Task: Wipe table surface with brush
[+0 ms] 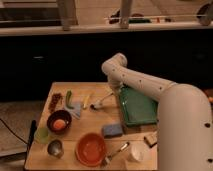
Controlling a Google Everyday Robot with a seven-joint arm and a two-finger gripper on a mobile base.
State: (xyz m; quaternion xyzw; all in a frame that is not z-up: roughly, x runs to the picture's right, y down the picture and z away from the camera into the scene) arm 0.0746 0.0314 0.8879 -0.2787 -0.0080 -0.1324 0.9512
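Note:
The table surface [97, 119] is a light tan wooden top in the lower half of the camera view. The brush [99, 102] is slanted near the middle back, with its dark rounded head at the lower left and its pale handle rising to the upper right. My gripper [113, 92] hangs from the white arm, which bends over the table's back edge. It is low over the table, at the upper end of the brush handle and just left of the green tray. I cannot tell whether it touches the handle.
A green tray [137, 106] lies on the right. A blue sponge [112, 130], orange bowl [91, 148], metal spoon [116, 152] and white cup [134, 154] sit at the front. A dark bowl [59, 122], green cup [42, 134], metal cup [55, 147] and snacks [55, 101] stand on the left.

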